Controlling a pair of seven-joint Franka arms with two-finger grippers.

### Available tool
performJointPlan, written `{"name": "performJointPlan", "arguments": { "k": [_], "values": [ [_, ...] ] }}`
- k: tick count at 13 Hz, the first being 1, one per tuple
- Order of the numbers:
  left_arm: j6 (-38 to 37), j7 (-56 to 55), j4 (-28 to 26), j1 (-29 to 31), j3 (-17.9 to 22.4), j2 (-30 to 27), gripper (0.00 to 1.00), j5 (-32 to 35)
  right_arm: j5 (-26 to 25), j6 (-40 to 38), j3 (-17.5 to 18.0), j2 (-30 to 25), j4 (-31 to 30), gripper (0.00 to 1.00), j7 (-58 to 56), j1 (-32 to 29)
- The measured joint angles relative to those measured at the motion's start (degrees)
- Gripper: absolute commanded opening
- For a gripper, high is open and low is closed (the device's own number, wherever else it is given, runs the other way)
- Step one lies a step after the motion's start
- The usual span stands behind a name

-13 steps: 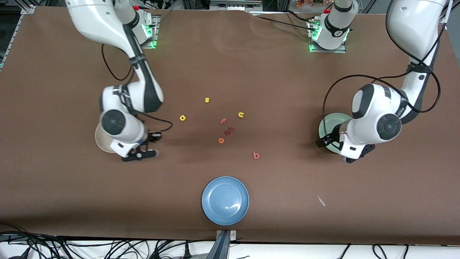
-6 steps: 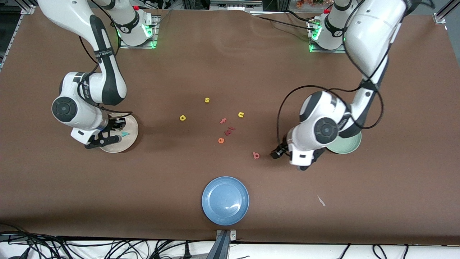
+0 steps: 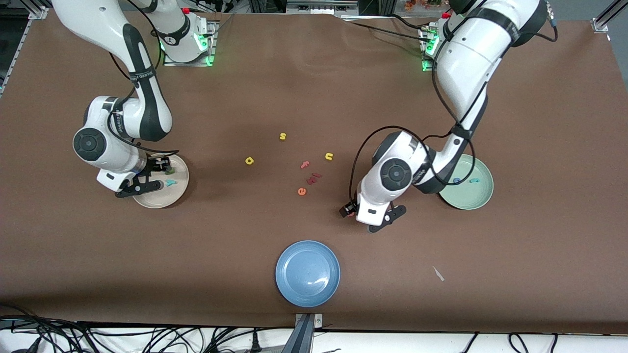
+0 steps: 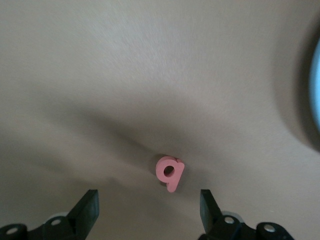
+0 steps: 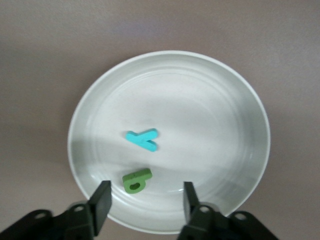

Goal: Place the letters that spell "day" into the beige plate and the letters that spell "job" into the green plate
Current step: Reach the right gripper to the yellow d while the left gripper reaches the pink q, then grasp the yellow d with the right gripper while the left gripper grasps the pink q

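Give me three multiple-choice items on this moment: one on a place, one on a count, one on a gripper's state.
1. Where does the yellow "d" lie?
A. in the beige plate
B. on the bare table
C. in the blue plate

2. How many letters lie in the beige plate?
A. none
B. two
C. three

3. How is the left gripper?
A. shut on the pink "b"
B. open, over the pink "b"
C. open, over the green plate

Key: 1 B, the front view shows it on the table, apart from every plate. 2 B, the right wrist view shows only the green "a" and teal "y". 3 B, its fingers stand apart either side of the letter.
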Motion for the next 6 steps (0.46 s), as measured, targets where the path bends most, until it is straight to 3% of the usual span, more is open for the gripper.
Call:
{"name": "performJointPlan", "arguments": {
  "k": [2, 6],
  "values": [
    [0.2, 0.4, 1.4, -0.6, 0.0, 1.7, 0.80, 0.0, 0.1, -2.4, 3.3, -0.8, 1.8, 1.00, 8.2, 0.1],
    [0.2, 6.3, 6.8, -1.1, 1.1, 4.8, 0.81, 0.1, 0.7, -1.5, 11.6, -1.3, 2.7, 1.00, 26.8, 0.6]
  ]
}}
